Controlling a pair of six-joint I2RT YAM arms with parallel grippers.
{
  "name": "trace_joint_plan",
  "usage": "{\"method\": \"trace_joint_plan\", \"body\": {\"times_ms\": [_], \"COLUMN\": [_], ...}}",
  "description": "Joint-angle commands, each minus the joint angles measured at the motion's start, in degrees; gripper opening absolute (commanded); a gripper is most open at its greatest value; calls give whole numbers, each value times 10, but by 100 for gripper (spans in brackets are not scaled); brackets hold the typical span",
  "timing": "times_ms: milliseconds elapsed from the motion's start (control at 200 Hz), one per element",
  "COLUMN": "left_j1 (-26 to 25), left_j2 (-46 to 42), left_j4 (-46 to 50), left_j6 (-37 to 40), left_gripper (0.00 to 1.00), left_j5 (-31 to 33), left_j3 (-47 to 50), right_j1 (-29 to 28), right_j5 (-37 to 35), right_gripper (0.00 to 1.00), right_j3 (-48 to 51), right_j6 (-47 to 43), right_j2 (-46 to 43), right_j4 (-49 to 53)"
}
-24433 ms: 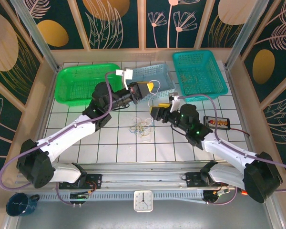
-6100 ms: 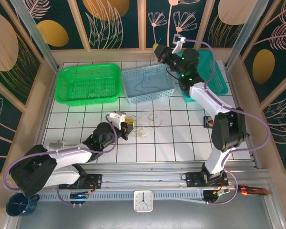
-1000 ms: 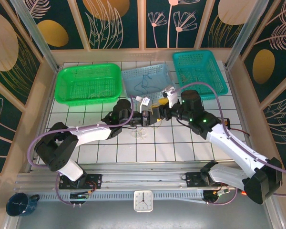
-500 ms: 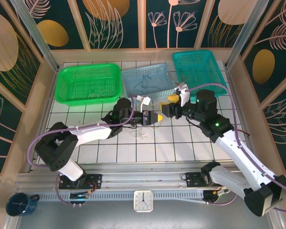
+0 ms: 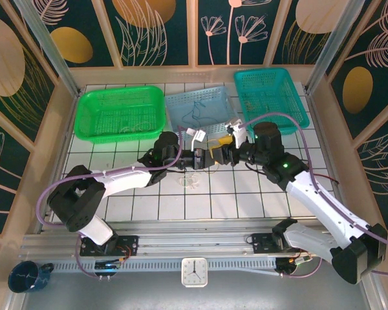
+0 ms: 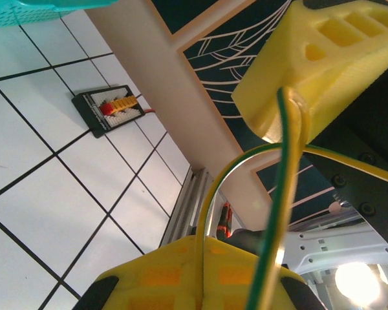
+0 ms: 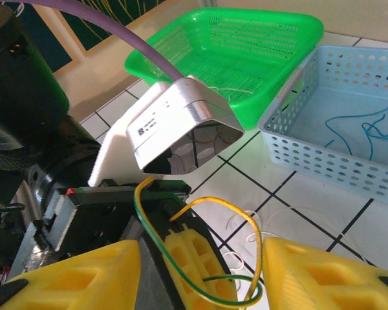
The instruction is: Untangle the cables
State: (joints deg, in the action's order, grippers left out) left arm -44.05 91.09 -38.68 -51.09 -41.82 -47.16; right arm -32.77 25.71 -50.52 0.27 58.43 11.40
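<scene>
Where your two arms meet over the bench (image 5: 149, 200), the left pincer (image 5: 202, 158) is pressed together on a yellow-green cable (image 7: 213, 199), which loops between the spread fingers of the right pincer (image 7: 200, 265). Whitish cables (image 5: 191, 181) lie on the tiles just beside them, and a blue cable (image 7: 368, 132) sits in the pale blue basket (image 7: 323, 155).

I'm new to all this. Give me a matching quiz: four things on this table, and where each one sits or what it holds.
Things:
1. green plastic basket
2. light blue plastic basket
3. teal plastic basket
4. thin yellow-and-green wire

Places or states:
A. pinched in the left gripper
B. far edge, rightmost
C. holds a thin blue wire
D. far edge, leftmost

Pairs: 1-D, 2-C, 3-B, 4-A.
</scene>
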Motion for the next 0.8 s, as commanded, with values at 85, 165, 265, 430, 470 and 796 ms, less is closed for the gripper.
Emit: {"method": "trace_joint_plan", "body": {"times_ms": [85, 165, 265, 430, 470, 796], "left_j1": [1, 0, 1, 0, 0, 1], "left_j2": [8, 7, 8, 9, 9, 3], "left_j4": [-3, -3, -5, -8, -9, -31], "left_j6": [13, 13, 13, 14, 15, 18], "left_gripper": [0, 0, 0, 0, 0, 33], "left_j5": [-19, -19, -20, -16, -15, 14], "left_j3": [-11, -8, -5, -2, -1, 12], "right_j1": [-1, 1, 9, 11, 19, 68], "right_j5": [-8, -12, -10, -12, -11, -61], "right_gripper": [38, 26, 9, 0, 0, 0], "right_j3": [-31, -32, -30, -18, -14, 22], "right_j6": [-8, -6, -1, 14, 18, 89], "right_j2": [21, 21, 14, -2, -6, -25], "right_j4": [-22, -28, -38, -53, -58, -117]}}
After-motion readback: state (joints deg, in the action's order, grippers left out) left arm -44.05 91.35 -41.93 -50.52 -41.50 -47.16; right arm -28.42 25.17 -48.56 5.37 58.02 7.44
